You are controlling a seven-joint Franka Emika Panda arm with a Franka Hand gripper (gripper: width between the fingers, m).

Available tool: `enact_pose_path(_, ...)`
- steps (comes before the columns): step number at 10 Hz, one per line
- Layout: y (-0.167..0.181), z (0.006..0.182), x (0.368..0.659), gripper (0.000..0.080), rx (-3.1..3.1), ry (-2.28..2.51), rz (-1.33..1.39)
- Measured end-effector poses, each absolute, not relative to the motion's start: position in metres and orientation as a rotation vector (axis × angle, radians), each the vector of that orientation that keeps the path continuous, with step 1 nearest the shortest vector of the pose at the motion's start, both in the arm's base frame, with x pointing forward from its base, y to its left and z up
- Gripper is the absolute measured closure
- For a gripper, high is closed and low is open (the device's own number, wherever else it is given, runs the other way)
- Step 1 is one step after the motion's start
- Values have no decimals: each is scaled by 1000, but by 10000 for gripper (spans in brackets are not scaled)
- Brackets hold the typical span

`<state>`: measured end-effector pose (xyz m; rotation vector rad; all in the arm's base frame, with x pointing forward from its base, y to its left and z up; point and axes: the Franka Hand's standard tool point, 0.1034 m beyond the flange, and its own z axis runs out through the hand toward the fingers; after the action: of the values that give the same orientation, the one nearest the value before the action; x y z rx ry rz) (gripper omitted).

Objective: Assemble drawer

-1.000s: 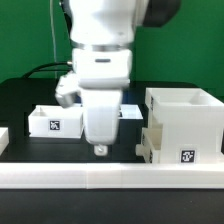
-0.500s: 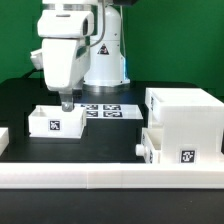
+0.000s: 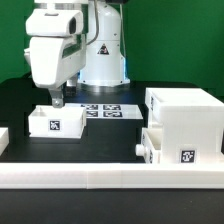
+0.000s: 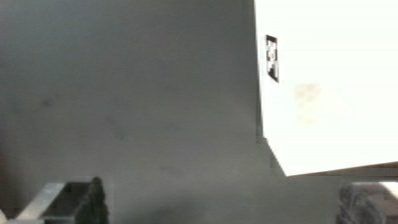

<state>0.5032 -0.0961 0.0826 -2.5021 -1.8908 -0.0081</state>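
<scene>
The drawer's loose tray (image 3: 55,122), white with a square tag on its front, sits on the black table at the exterior view's left. My gripper (image 3: 57,99) hangs just above its back edge, open and empty. In the wrist view the gripper (image 4: 222,205) shows two dark fingers (image 4: 71,203) wide apart over bare table, with the white tray (image 4: 329,90) and its tag to one side. The large housing (image 3: 185,118) stands at the exterior view's right. The second tray (image 3: 152,142) sits at the housing's lower side, its knob (image 3: 140,149) pointing to the exterior view's left.
The marker board (image 3: 103,110) lies flat behind the loose tray, in front of the arm's base. A long low white rail (image 3: 110,178) runs along the front. Another white piece (image 3: 3,138) shows at the exterior view's left edge.
The arm has swung from front centre to the exterior view's left and back, so the gripper is now over the loose tray. The trays and housing have not moved.
</scene>
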Motion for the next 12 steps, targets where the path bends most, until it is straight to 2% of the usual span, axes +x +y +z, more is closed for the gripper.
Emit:
enact_pose_path(2, -96, 81, 502, 150, -2642, -1691, -11)
enact_pose_path(8, -83, 66, 465, 150, -2989, -953, -30)
enact_pose_path(12, -79, 65, 465, 150, -3072, -510, -34)
